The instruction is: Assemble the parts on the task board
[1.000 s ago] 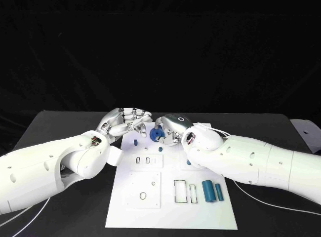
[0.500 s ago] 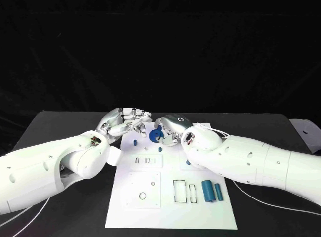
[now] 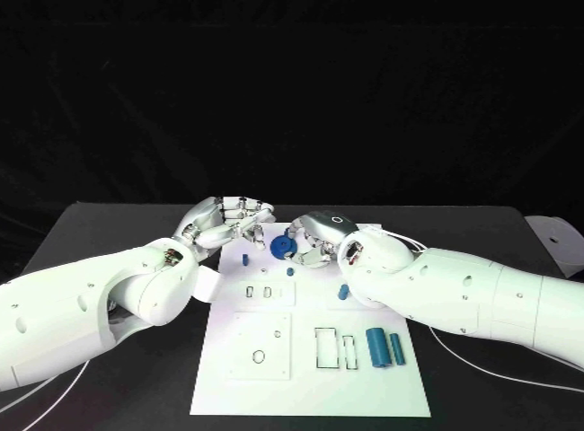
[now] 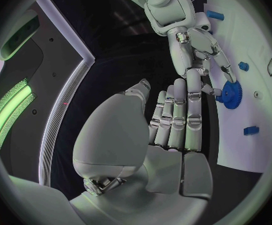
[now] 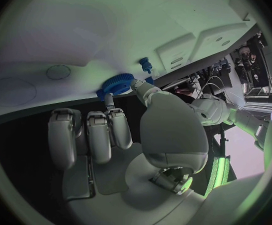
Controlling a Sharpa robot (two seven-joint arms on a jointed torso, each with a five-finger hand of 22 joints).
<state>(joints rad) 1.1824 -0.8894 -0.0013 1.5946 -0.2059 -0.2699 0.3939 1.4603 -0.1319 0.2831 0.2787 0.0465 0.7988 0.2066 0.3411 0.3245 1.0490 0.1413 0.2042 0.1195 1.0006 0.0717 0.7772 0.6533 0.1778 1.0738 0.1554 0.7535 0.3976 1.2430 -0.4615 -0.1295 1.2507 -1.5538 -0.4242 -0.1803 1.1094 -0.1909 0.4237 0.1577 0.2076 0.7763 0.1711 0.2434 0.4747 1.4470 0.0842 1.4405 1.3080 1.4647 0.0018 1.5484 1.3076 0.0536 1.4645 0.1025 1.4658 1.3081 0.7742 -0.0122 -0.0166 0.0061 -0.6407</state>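
Both white arms reach in from near corners, meeting at far end of table. Left hand palm toward partner, fingers held straight and close together, holding nothing. Right hand just beside it, back of hand up, thumb and a fingertip letting go of blue gear. Hands nearly touching, wrists angled inward.

Left hand fingers extended; right hand touching blue gear.
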